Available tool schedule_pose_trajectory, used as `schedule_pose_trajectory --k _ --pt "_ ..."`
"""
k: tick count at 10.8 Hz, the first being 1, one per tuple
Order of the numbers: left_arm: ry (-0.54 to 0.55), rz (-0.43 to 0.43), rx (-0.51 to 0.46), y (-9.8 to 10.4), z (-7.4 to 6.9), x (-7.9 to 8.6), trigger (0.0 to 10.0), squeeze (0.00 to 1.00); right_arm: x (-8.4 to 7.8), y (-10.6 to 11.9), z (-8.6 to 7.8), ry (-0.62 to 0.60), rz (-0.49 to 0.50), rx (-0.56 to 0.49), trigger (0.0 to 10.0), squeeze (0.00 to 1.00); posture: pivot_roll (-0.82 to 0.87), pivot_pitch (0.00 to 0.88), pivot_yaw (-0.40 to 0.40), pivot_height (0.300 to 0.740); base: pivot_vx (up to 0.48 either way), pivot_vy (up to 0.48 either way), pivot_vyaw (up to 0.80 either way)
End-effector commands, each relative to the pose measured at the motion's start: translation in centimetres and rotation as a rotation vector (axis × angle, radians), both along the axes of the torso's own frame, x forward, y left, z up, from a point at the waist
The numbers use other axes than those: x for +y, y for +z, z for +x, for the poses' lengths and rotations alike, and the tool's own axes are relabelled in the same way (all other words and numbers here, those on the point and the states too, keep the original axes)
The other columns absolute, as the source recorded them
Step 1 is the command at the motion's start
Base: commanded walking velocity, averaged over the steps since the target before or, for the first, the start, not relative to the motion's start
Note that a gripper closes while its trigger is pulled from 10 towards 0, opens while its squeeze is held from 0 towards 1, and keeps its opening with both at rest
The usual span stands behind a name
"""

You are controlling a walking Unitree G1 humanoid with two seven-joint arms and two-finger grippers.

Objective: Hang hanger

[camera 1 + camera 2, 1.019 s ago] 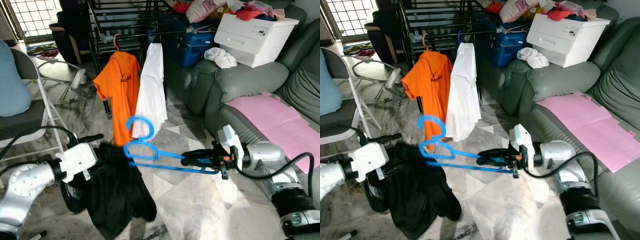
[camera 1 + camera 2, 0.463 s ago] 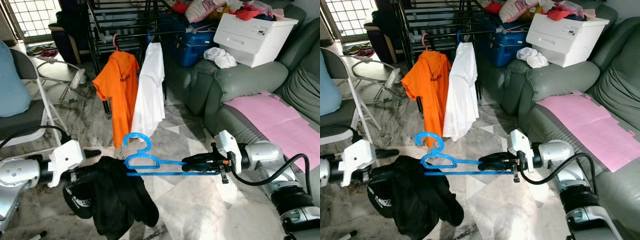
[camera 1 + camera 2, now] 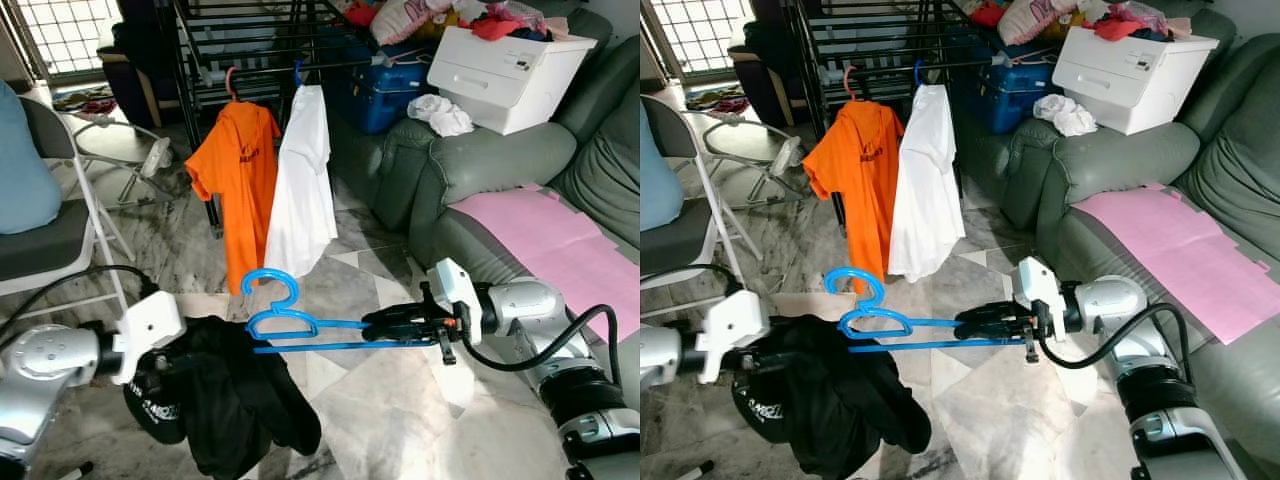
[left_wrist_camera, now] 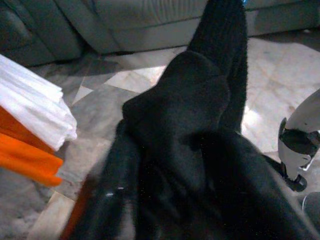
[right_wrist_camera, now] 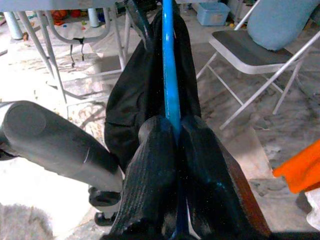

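1. Right pincer (image 3: pixel 375 325) has its 2 black fingers (image 5: pixel 200 185) pressed tight on the end of the blue hanger (image 3: pixel 290 325), holding it out level above the marble floor (image 3: pixel 390 420).
2. Left pincer (image 3: pixel 150 375) is buried in the black garment (image 3: pixel 240 390); the cloth bunches around it and hangs from it, but I cannot tell how far its fingers are parted.
3. The hanger reaches from the right pincer toward the robot's left, hook turned up, and its far end is inside the black garment.
4. Behind, an orange shirt (image 3: pixel 240 190) and a white shirt (image 3: pixel 303 185) hang side by side on the black drying rack (image 3: pixel 260 50).
5. A grey sofa (image 3: pixel 480 170) stands on the right with a pink sheet (image 3: pixel 545 235) on its seat and a white storage box on its arm.
6. A folding chair (image 3: pixel 60 230) stands on the left.
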State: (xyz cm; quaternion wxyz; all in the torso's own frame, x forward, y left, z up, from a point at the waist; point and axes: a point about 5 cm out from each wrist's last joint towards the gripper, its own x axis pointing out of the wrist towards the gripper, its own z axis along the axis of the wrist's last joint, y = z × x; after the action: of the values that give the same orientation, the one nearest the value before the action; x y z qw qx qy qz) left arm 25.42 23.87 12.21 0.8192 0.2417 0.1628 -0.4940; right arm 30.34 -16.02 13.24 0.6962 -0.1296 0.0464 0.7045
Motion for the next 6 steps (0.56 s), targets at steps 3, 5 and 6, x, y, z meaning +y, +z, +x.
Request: schedule_pose_trajectory --k 3,5,6 --pt "-0.017 -0.03 -0.003 0.36 0.57 -0.4 0.0 0.0 0.32 0.8 0.34 0.027 0.017 -0.036 10.0 0.0 0.05 0.02 -0.03 0.74 0.0 0.0 0.0" --pt "-0.033 -0.033 0.012 0.33 0.41 -0.51 0.0 0.0 0.34 0.79 0.41 0.021 0.018 -0.039 10.0 0.0 0.05 0.018 -0.028 0.74 0.0 0.0 0.0" --pt "-0.039 -0.038 0.024 0.23 0.32 -0.52 0.0 0.0 0.41 0.66 0.43 0.018 0.017 -0.04 10.0 0.0 0.05 0.018 -0.028 0.74 0.0 0.0 0.0"
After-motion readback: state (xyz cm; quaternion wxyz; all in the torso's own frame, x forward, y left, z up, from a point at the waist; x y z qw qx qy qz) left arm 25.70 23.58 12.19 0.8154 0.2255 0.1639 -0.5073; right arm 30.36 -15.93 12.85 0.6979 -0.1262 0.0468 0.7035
